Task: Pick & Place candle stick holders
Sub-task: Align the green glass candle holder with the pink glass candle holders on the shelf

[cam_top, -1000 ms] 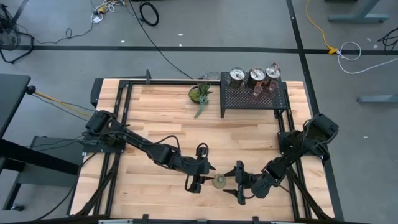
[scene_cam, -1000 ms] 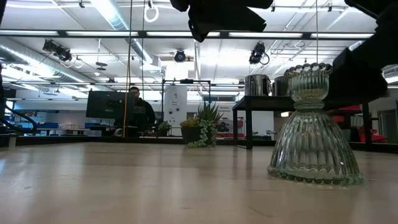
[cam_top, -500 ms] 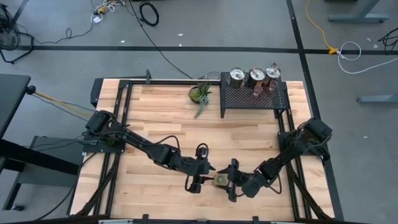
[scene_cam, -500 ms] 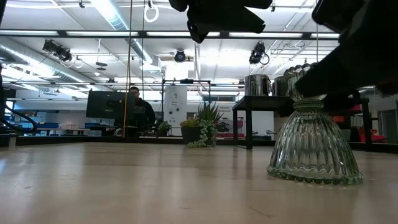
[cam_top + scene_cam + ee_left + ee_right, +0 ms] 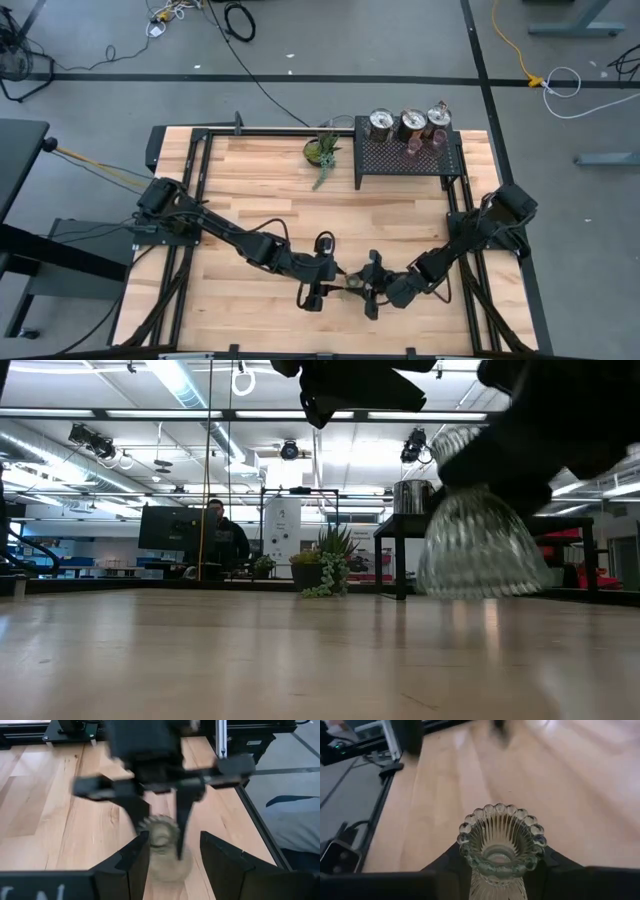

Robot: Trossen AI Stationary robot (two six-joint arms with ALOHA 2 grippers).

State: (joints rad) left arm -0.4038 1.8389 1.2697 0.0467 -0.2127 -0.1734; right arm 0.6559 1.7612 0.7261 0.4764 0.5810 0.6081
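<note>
Right gripper (image 5: 366,290) has now clamped onto the olive-green glass candle stick holder (image 5: 480,545) and lifted it off the table (image 5: 260,190); left gripper (image 5: 318,291) sits half-open beside it, holding nothing.

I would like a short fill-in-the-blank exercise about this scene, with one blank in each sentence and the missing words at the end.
1. The right gripper is shut on the ribbed glass candle holder, whose base is ______ the table in the low view.
2. The left gripper stands open close beside that holder and holds ______.
3. The three silver holders stand on the black mesh ______.
4. The small potted plant stands ______ the rack, on the table.

Missing words: above; nothing; rack; beside
</note>
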